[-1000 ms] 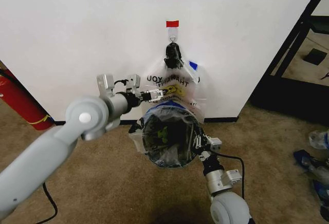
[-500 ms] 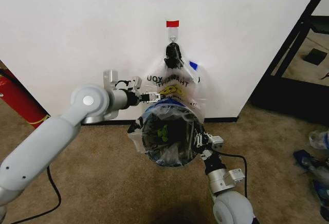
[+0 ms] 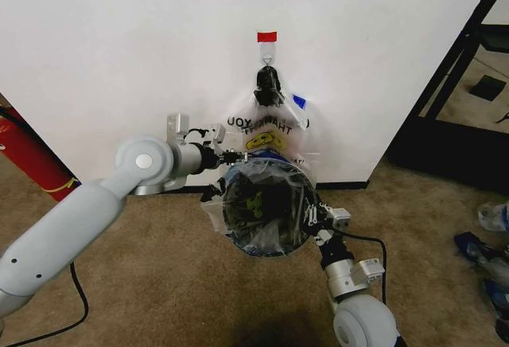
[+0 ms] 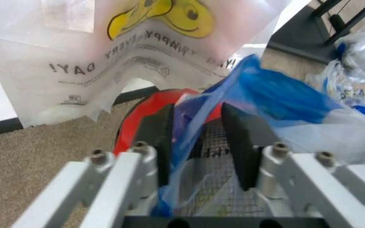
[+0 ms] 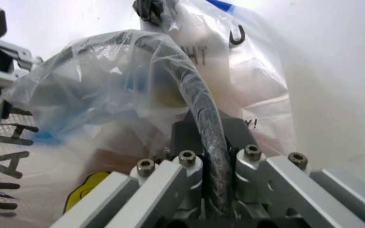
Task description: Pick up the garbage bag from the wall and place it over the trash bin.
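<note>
Two pincers work at the trash bin [image 3: 266, 208], which sits on the carpet just below the wall [image 3: 119, 44], already lined with the garbage bag [image 3: 262, 176]. Change over the last second: the left arm has sunk and drawn in, so the left pincer [image 3: 233, 157] now sits at the bin's far rim rather than up by the smiley print of the bags hanging on the wall. The bag film looks pulled lower over that edge. The right pincer [image 3: 312, 221] has stayed at the near right rim. Judgement: the bag is already off the wall and over the bin; what remains is seating the last edge.

Left wrist view: the left pincer [image 4: 198, 137] has its pads apart with a blue-trimmed fold of bag [image 4: 258, 92] between them, wire mesh and red base of the bin [image 4: 160, 102] below. Not clamped. The head view cannot resolve this.

Right wrist view: the right pincer [image 5: 214, 156] is closed on the black rim wire [image 5: 195, 104] with bag film [image 5: 93, 80] draped over it, and a hook [image 5: 236, 34] on the wall behind.
</note>
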Tool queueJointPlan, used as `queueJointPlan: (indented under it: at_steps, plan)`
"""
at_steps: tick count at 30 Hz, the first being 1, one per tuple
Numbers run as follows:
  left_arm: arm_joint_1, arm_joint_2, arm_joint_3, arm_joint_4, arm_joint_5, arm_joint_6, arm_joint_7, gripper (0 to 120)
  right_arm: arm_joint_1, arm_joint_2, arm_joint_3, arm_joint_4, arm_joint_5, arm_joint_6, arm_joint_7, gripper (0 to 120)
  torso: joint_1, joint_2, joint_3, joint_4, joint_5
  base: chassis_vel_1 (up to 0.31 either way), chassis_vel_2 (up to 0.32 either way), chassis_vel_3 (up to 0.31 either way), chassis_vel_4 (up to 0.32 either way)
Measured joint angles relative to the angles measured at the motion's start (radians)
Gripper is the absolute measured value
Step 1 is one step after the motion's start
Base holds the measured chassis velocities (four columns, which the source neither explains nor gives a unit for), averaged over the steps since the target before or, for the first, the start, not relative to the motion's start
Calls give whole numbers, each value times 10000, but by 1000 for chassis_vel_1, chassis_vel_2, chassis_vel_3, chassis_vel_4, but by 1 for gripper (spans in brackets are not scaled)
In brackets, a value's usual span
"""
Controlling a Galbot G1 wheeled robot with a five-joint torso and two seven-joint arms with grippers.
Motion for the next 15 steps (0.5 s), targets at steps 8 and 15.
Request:
queueJointPlan:
  at_steps: [8, 15]
  plan:
    - [-173, -90, 78, 83, 83, -11, -43, 0, -103, 46, 9, 77, 11, -19, 47, 1, 0, 0, 0, 0, 0, 0, 0, 0, 0]
    - [-444, -170, 331, 345, 217, -18, -51, 0, -160, 120, -76, 122, -52, -24, 42, 1, 0, 0, 0, 1, 1, 0, 0, 0, 0]
